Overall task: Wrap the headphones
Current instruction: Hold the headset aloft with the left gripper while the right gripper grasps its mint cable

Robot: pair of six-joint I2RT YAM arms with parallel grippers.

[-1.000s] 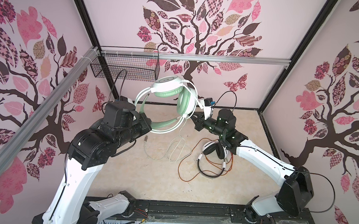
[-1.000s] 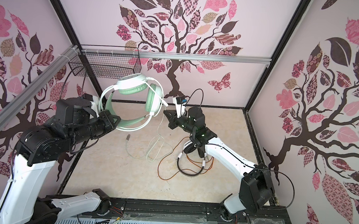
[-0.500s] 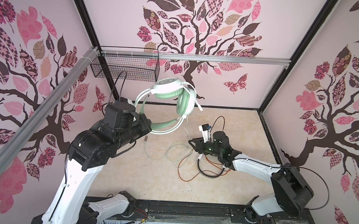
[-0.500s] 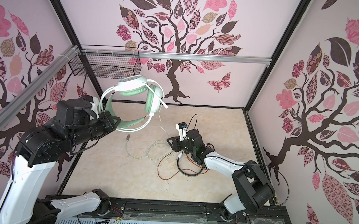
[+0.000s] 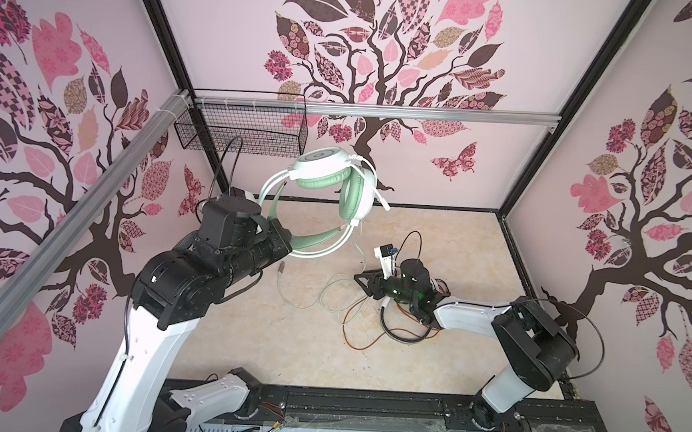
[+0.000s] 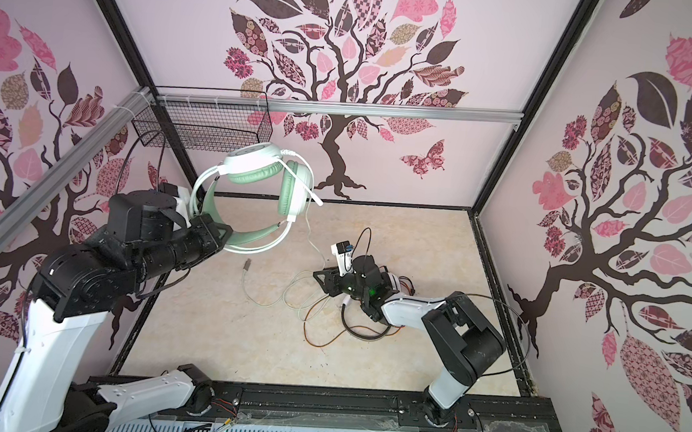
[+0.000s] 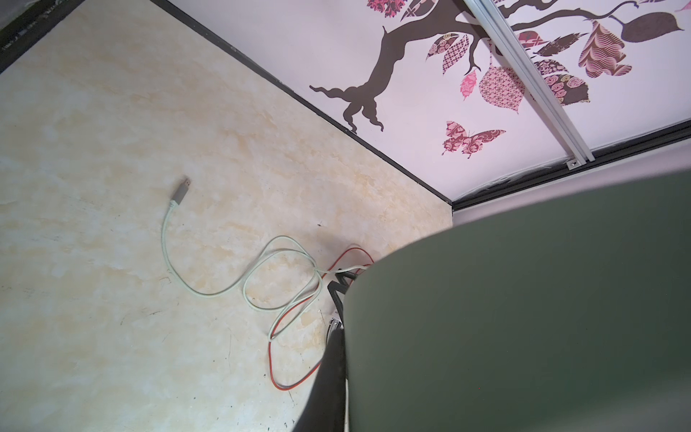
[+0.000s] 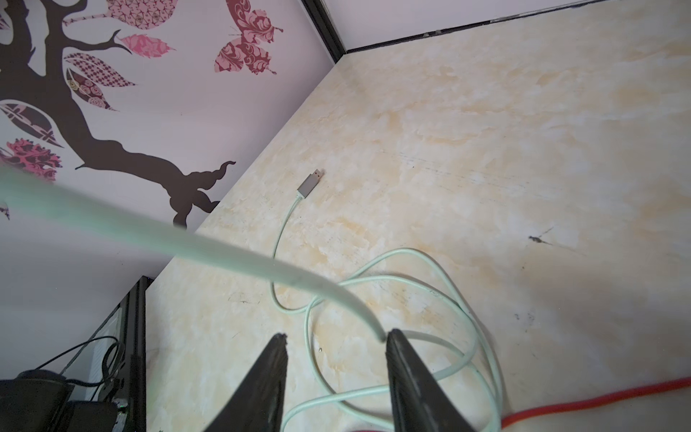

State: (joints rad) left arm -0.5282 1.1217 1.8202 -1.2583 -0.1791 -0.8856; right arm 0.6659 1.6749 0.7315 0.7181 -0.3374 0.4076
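Left fingers (image 5: 280, 242) clamp the green headphones (image 5: 326, 162) up high; right fingers (image 8: 407, 374) sit half open at the cord (image 8: 224, 250). Next: pinch cord, start winding.

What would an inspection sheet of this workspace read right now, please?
Surface: beige marbled table, scuffed, dry.
Job's things: green headphones held in the air; striped headphones on the table, mostly hidden under the right arm.
Clutter: nothing seen.
Grippers: left gripper shut on the green band; right gripper open, low over the cords, the green cord passing between its fingers.
Cables: green cord hangs from the raised headphones and loops on the table, plug lying free; orange cord loops under and across it.
Surroundings: wire basket on the back rail; walls with tree decals.
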